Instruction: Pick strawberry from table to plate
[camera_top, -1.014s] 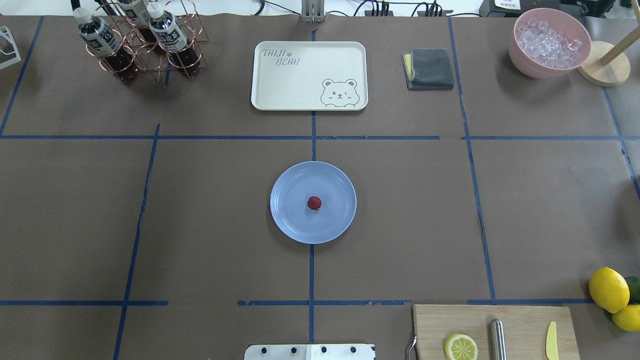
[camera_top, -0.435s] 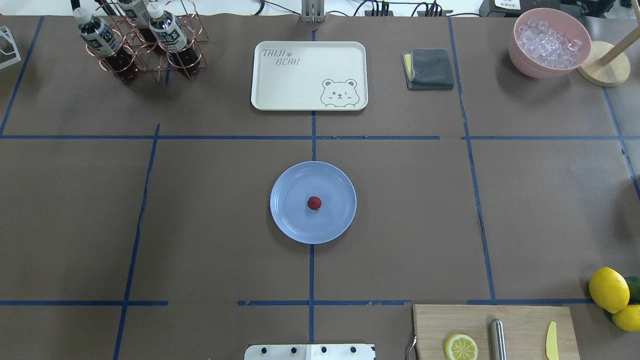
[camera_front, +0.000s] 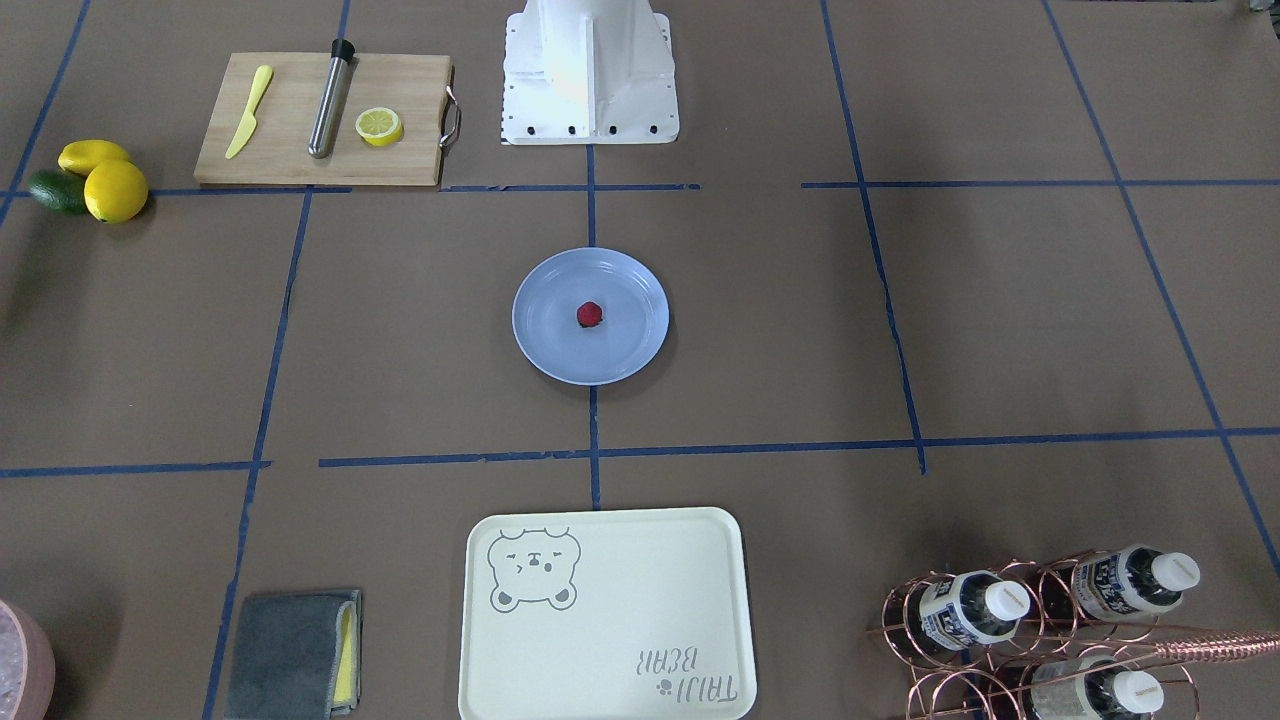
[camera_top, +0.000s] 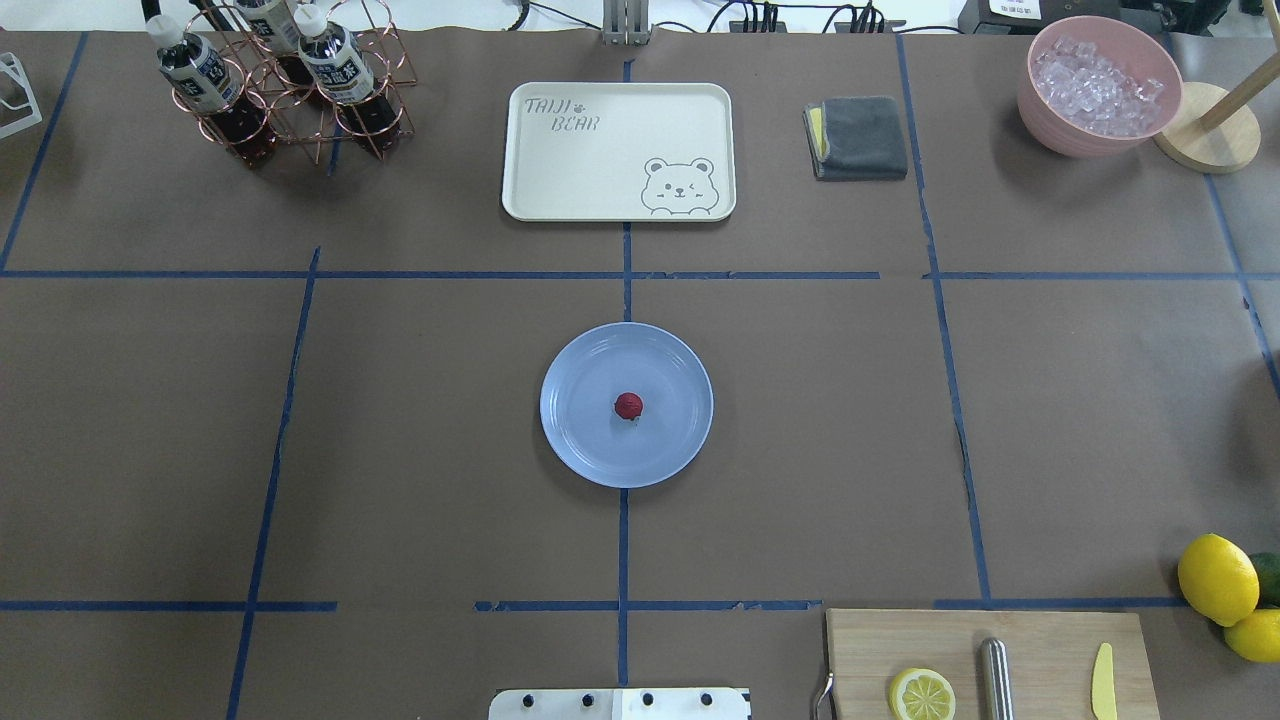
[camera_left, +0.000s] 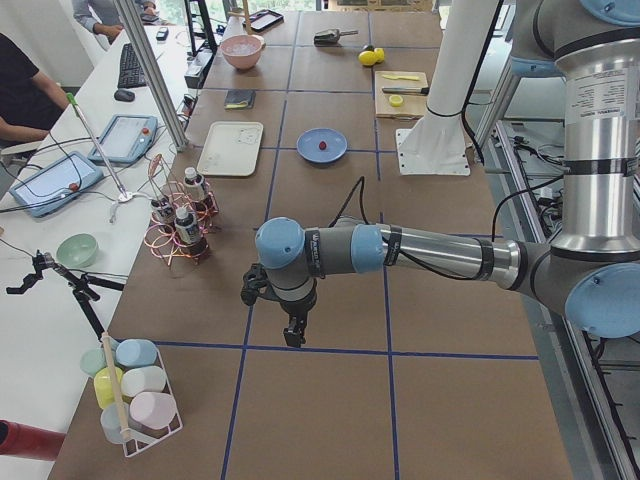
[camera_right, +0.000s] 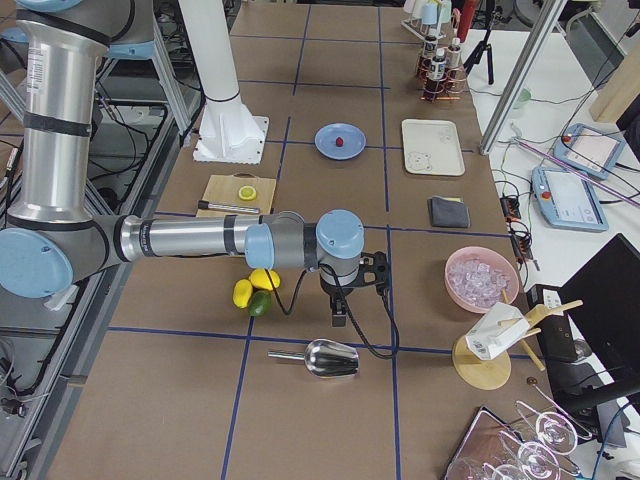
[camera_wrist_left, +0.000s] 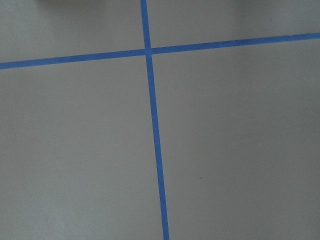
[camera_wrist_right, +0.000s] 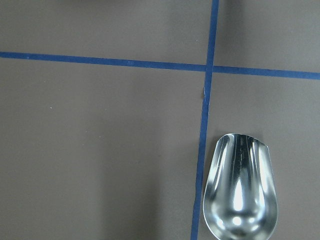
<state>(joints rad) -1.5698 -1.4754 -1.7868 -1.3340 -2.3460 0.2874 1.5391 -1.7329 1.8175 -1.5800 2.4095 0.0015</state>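
Unchanged from a second ago: strawberry (camera_top: 628, 405) on plate (camera_top: 572, 440), bench (camera_top: 820, 400) centre. Left claw (camera_left: 293, 336), right claw (camera_right: 340, 318) toward opposite bench ends, neither clearly nearer; clenched or released, cannot tell.

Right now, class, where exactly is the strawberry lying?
In the overhead view the strawberry lies at the middle of the light-blue plate, in the centre of the table, nearer the robot than the bear-print tray.

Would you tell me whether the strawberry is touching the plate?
Touching: the overhead view shows the strawberry resting near the middle of the plate.
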